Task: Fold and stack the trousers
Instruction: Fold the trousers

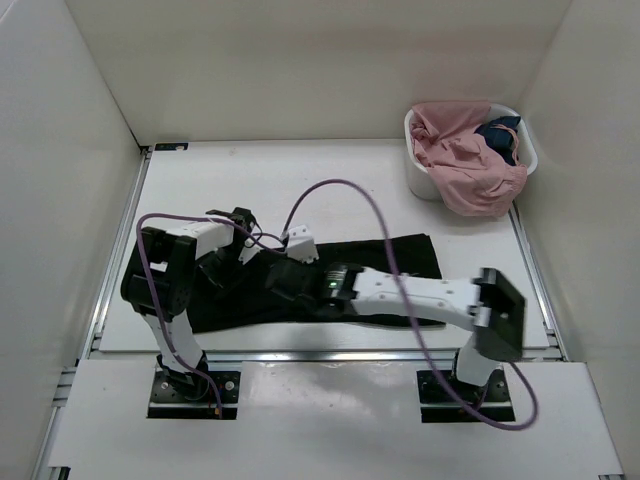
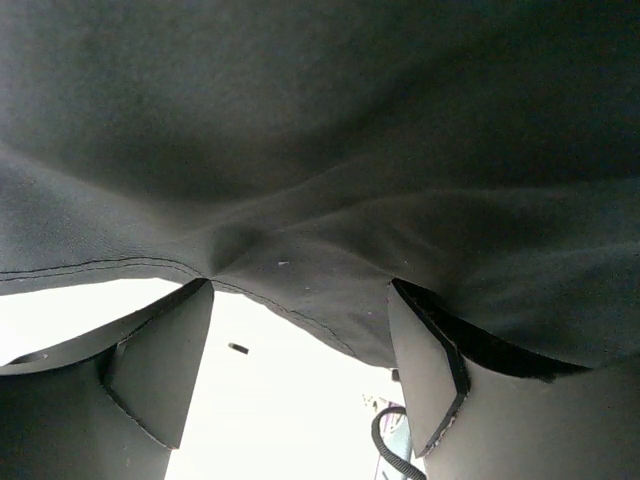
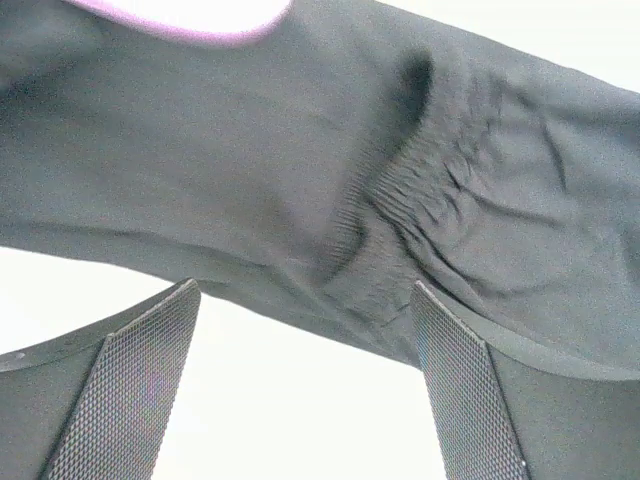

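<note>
Left tool (image 2: 300,292): jaws apart, holding nothing, with a stitched hem of the black trousers (image 1: 400,255) draped just above its fingers (image 2: 160,370). Right tool (image 3: 305,292): jaws likewise apart and holding nothing, facing the gathered elastic waistband. Only the left tool works at the part of the trousers farthest from the white tub (image 1: 425,185). The trousers lie on the tabletop (image 1: 300,180) as one long strip, well apart from the tub, on its near-left side. The tub holds a pink garment (image 1: 465,165) and a small dark blue garment (image 1: 500,135). Progress, judged from the lie of the cloth: the legs seem laid together lengthwise. No crosswise fold shows, so shortening folds and stacking remain.
</note>
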You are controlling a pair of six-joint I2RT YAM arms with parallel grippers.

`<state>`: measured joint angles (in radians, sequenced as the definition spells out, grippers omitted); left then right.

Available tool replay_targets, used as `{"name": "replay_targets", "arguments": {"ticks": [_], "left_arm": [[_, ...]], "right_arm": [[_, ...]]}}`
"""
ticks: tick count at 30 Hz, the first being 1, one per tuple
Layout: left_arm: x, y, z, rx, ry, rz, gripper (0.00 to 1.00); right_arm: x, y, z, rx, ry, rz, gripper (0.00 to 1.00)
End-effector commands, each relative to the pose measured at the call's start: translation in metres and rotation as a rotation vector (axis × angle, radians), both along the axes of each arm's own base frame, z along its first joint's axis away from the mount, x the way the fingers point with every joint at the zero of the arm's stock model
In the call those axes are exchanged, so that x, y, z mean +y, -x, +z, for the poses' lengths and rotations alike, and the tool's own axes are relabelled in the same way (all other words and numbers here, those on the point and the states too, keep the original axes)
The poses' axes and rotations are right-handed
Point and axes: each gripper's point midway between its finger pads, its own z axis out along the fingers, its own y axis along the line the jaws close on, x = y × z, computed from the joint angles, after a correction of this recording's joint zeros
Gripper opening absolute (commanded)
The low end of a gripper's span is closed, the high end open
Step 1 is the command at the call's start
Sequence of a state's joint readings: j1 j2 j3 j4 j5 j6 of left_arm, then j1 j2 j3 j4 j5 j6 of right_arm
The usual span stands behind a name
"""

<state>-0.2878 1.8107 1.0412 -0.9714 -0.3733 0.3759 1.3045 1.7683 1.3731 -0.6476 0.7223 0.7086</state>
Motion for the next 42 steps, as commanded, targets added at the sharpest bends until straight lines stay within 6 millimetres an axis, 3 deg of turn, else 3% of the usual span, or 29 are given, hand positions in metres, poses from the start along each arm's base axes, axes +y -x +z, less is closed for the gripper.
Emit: {"name": "replay_targets", "arguments": {"ticks": [1,2,3,4,5,6,7,8,9,10,11,12,13,14,16,19,23,25,27,30,32,33,34,35,36,39,40,42], "left_arm": [[-0.010,-0.016,-0.017,-0.101,0.085,0.048,0.82],[-0.009,-0.022,-0.012,-0.123,0.080,0.038,0.82],[-0.011,-0.028,-0.002,-0.151,0.088,0.037,0.82],[-0.011,-0.030,0.004,-0.165,0.092,0.037,0.82],[-0.011,-0.031,0.011,-0.166,0.092,0.028,0.82],[-0.018,-0.039,0.024,-0.208,0.132,0.027,0.82],[-0.021,-0.041,0.031,-0.216,0.155,0.014,0.82],[-0.024,-0.043,0.039,-0.229,0.177,-0.002,0.82],[-0.033,-0.038,0.044,-0.225,0.205,-0.024,0.83],[-0.038,-0.044,0.058,-0.274,0.220,-0.050,0.83],[-0.042,-0.040,0.062,-0.273,0.234,-0.061,0.83],[-0.040,-0.037,0.062,-0.270,0.233,-0.069,0.83],[-0.034,-0.027,0.058,-0.248,0.206,-0.067,0.84],[-0.027,-0.021,0.053,-0.230,0.176,-0.064,0.84],[-0.009,-0.004,0.041,-0.198,0.088,-0.062,0.84],[-0.001,0.002,0.035,-0.208,0.076,-0.044,0.84],[0.006,0.002,0.031,-0.217,0.083,0.019,0.84],[0.011,0.002,0.031,-0.221,0.082,0.047,0.84],[0.021,0.003,0.031,-0.223,0.077,0.090,0.84],[0.040,0.002,0.031,-0.239,0.071,0.156,0.84],[0.047,0.003,0.031,-0.230,0.077,0.167,0.84],[0.048,0.004,0.030,-0.229,0.087,0.179,0.84],[0.051,0.005,0.030,-0.230,0.085,0.191,0.84],[0.051,0.004,0.030,-0.227,0.085,0.183,0.84],[0.050,0.004,0.029,-0.225,0.094,0.182,0.84],[0.047,0.003,0.024,-0.206,0.092,0.184,0.84],[0.043,0.000,0.024,-0.205,0.094,0.167,0.84],[0.030,-0.005,0.022,-0.203,0.116,0.154,0.84]], "right_arm": [[0.001,0.002,0.082,-0.072,-0.223,0.098,0.90],[-0.020,-0.009,0.098,-0.075,-0.307,-0.002,0.91],[-0.045,-0.015,0.092,-0.053,-0.298,-0.077,0.91],[-0.062,-0.018,0.082,0.008,-0.317,-0.127,0.93],[-0.110,-0.034,0.055,0.061,-0.300,-0.252,0.94],[-0.128,-0.037,0.039,0.118,-0.306,-0.284,0.94],[-0.163,-0.053,0.024,0.163,-0.314,-0.381,0.95],[-0.175,-0.046,0.016,0.222,-0.337,-0.368,0.95],[-0.196,-0.040,-0.008,0.265,-0.312,-0.404,0.99],[-0.222,-0.054,-0.013,0.260,-0.352,-0.481,0.99],[-0.232,-0.056,-0.015,0.265,-0.384,-0.485,0.99],[-0.245,-0.057,-0.021,0.273,-0.389,-0.489,0.99],[-0.271,-0.063,-0.034,0.279,-0.412,-0.574,0.99],[-0.274,-0.063,-0.037,0.307,-0.460,-0.568,0.99],[-0.296,-0.069,-0.044,0.306,-0.496,-0.595,0.99],[-0.292,-0.073,-0.056,0.344,-0.558,-0.512,0.99],[-0.286,-0.068,-0.086,0.428,-0.572,-0.457,0.99],[-0.283,-0.060,-0.103,0.503,-0.572,-0.466,0.95],[-0.293,-0.054,-0.116,0.547,-0.526,-0.524,0.92],[-0.302,-0.052,-0.129,0.562,-0.541,-0.580,0.74],[-0.303,-0.044,-0.136,0.597,-0.562,-0.598,0.46],[-0.308,-0.046,-0.136,0.594,-0.580,-0.616,0.32],[-0.307,-0.046,-0.133,0.598,-0.606,-0.613,0.08],[-0.310,-0.049,-0.132,0.594,-0.610,-0.626,0.00],[-0.316,-0.048,-0.130,0.591,-0.619,-0.653,0.00],[-0.339,-0.061,-0.097,0.490,-0.605,-0.689,0.00],[-0.345,-0.052,-0.090,0.510,-0.580,-0.716,0.00],[-0.363,-0.066,-0.053,0.397,-0.519,-0.748,0.00]]}}
